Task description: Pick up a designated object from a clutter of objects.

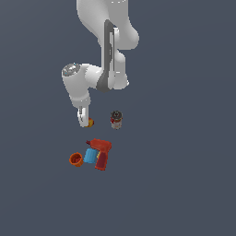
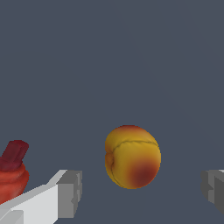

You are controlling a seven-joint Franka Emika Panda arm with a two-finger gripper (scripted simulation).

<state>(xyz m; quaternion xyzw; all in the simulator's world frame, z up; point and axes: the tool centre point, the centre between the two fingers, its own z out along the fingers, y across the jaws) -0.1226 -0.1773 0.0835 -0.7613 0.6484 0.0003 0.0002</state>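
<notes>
The designated object is a small round yellow-orange fruit shape with a red patch (image 2: 132, 156). In the wrist view it lies between my two grey fingertips, with gaps on both sides. My gripper (image 2: 142, 190) is open above it. In the exterior view the fruit (image 1: 91, 122) peeks out as an orange spot beside the lowered white gripper (image 1: 84, 120), which covers part of it. The rest of the clutter of objects lies nearby: a dark-topped can (image 1: 116, 120), a red power drill (image 1: 101, 152), a blue block (image 1: 90, 156) and an orange cup (image 1: 76, 160).
The drill (image 2: 12, 170) shows as a red shape at the edge of the wrist view, close to one finger. The can stands a short way to the exterior view's right of the gripper. The drill, block and cup sit grouped nearer the camera.
</notes>
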